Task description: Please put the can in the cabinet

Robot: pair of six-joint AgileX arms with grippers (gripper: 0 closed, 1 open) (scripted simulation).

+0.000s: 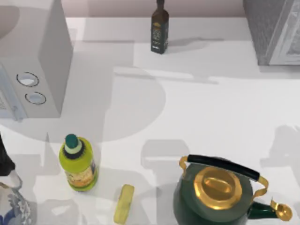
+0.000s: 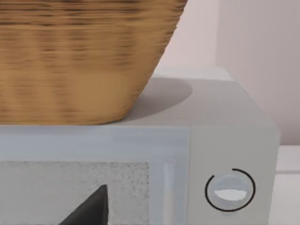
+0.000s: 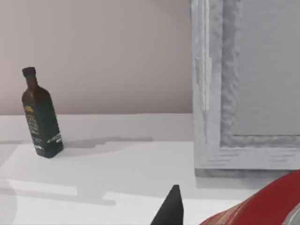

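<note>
Tabletop (image 1: pixel 201 108), white, wide and mostly bare in the middle. Cabinet (image 1: pixel 274 30) stands at its far right corner, grey speckled side toward the camera, cut off by the frame. In the right wrist view the cabinet's pale framed door (image 3: pixel 253 89) looks closed, flush with its frame.

White box with two dials (image 1: pixel 35 70) sits at the far left; the left wrist view shows a woven basket (image 2: pixel 79 56) resting on its roof. Green and gold kettle (image 1: pixel 218 192) at the near right. Yellow-green bottle (image 1: pixel 78 164) at the near left, a small yellow object (image 1: pixel 123 202) lying just beside it. Dark glass bottle (image 1: pixel 160 28) upright at the far edge, well apart from the cabinet.

Can (image 3: pixel 267 204): a red curved body at the corner of the right wrist view, close under the camera, near the cabinet door. Judged to be carried by the right hand, though only one dark fingertip (image 3: pixel 169 208) shows beside it, so the grip cannot be told for certain.

Progress, as a judgement: can lifted and brought toward the cabinet; door not yet opened, can not yet inside.

Left hand: a dark tip (image 2: pixel 91 208) in front of the white box; spread or pressed together cannot be told. A blue-patterned white object (image 1: pixel 11 206) is cut off at the near left corner.
</note>
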